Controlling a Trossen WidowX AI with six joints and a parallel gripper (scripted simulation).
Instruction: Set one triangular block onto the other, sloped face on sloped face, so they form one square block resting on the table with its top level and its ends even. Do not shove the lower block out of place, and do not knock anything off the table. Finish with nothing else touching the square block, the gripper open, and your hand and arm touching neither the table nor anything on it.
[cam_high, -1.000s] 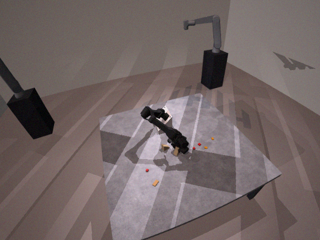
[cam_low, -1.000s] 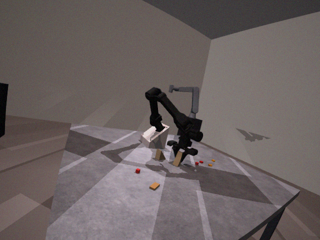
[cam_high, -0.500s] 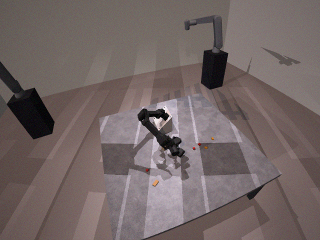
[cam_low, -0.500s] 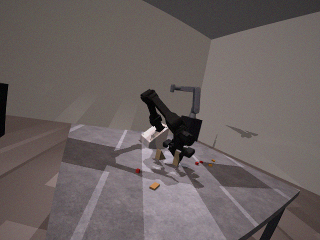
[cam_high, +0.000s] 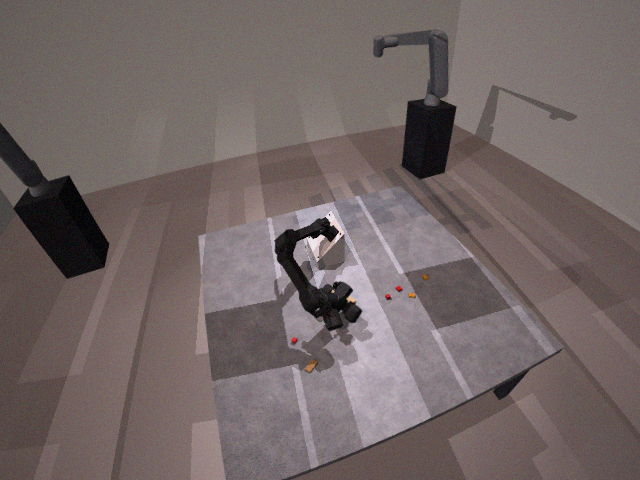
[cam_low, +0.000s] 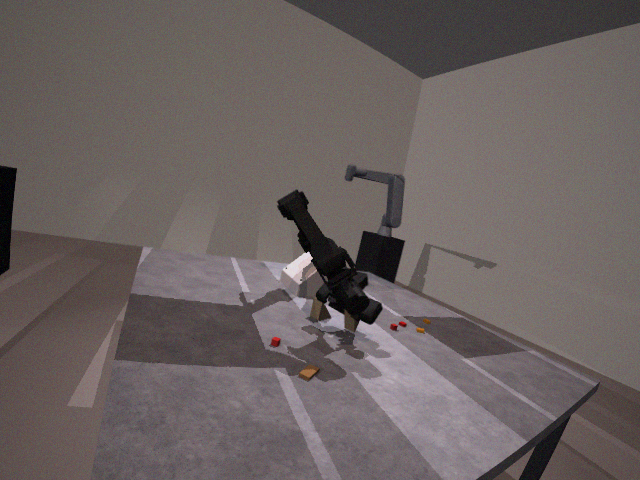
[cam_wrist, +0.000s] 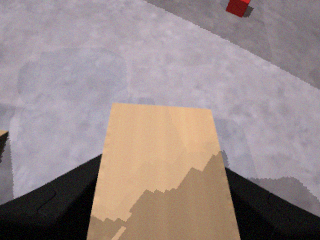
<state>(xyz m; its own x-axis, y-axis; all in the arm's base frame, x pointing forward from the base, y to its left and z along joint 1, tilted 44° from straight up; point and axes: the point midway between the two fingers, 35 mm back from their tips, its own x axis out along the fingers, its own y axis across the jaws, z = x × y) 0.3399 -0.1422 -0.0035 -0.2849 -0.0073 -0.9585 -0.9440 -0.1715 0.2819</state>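
One triangular tan block (cam_high: 351, 299) (cam_low: 351, 320) (cam_wrist: 160, 150) is between the fingers of my gripper (cam_low: 350, 311) (cam_wrist: 156, 166), which is shut on it. In the exterior view it appears to be slightly above the table; the gripper's own parts hide much of it in the top view. The other triangular block (cam_low: 318, 310) stands on the table to the left of the held one in the exterior view, apart from it. The arm nearly hides it in the top view, and only a small tan corner (cam_wrist: 2, 134) shows at the wrist view's left edge.
A flat orange-brown piece (cam_high: 311, 366) (cam_low: 309, 372) and a red cube (cam_high: 294, 340) (cam_low: 275, 341) lie towards the front. Two red cubes (cam_high: 398, 288) (cam_low: 393, 327) and two small orange pieces (cam_high: 412, 295) (cam_low: 420, 330) lie right. The arm's pale angled base (cam_high: 338, 253) (cam_low: 297, 271) is behind.
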